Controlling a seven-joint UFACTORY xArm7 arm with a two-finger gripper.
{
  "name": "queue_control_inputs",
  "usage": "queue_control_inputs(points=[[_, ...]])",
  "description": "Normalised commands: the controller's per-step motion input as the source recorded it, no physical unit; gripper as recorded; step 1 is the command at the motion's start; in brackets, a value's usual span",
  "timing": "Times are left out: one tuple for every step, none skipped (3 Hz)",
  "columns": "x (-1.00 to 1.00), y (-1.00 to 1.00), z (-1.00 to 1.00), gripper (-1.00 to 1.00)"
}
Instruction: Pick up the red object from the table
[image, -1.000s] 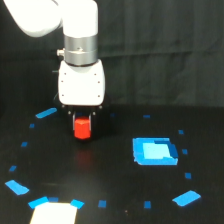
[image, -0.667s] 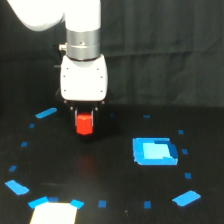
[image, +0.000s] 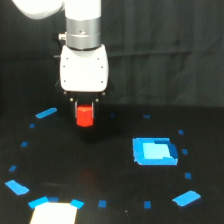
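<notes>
The red object (image: 85, 115) is a small bright red-orange stubby block. It hangs between the dark fingers under my white gripper body, clear above the black table (image: 110, 165). My gripper (image: 85, 118) is shut on the red object. The fingertips are mostly hidden against the dark background. A faint reddish reflection shows on the table below it.
A flat blue square patch (image: 154, 151) lies on the table at the exterior view's right. Small blue tape marks ring the surface, such as one (image: 46, 113) at the left and one (image: 186, 198) at the lower right. A white sheet (image: 55, 213) sits at the bottom left edge.
My gripper has risen with the red object in it. The block was resting on the table a second ago and now hangs above it.
</notes>
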Motion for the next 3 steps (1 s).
queue_control_inputs(points=[[0.95,0.72,1.0,-0.77],[-0.19,-0.73,1.0,-1.0],[-0.42,-0.31,1.0,-1.0]])
